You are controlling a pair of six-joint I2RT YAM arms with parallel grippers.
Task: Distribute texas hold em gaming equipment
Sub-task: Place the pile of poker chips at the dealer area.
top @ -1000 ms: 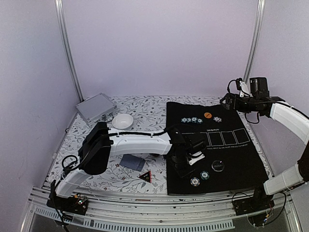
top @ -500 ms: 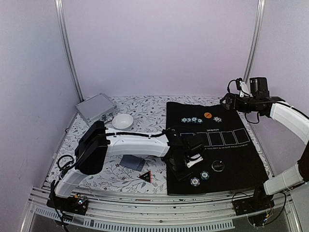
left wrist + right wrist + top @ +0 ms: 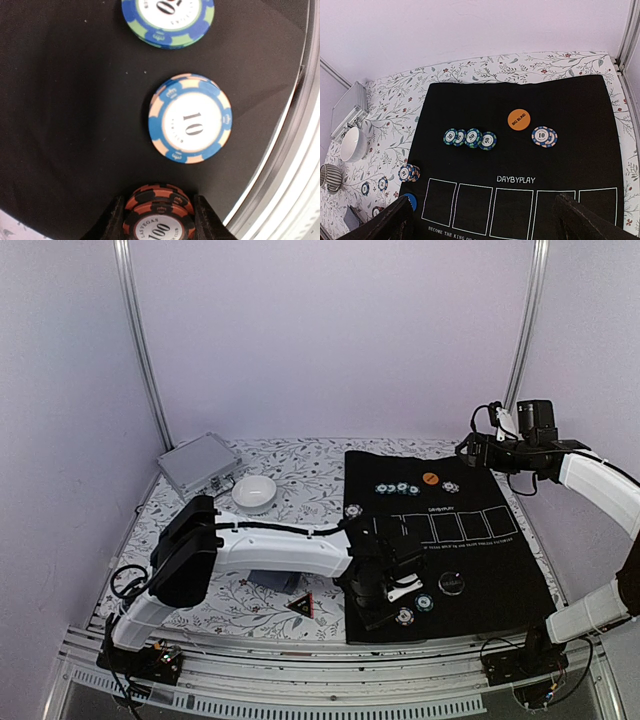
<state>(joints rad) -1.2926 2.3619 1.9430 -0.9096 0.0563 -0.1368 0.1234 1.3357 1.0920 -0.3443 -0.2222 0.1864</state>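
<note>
The left gripper (image 3: 159, 222) is clenched on a small stack of red-brown chips (image 3: 159, 207) marked 100, low over the near edge of the black mat (image 3: 75, 100). A blue-and-peach 10 pile (image 3: 190, 125) lies just ahead of it and a green-and-blue chip (image 3: 167, 20) further on. The right gripper (image 3: 482, 212) hangs high at the far right, jaws spread wide and holding nothing, above a row of four green chips (image 3: 470, 138) and an orange Big Blind disc (image 3: 519, 119).
</note>
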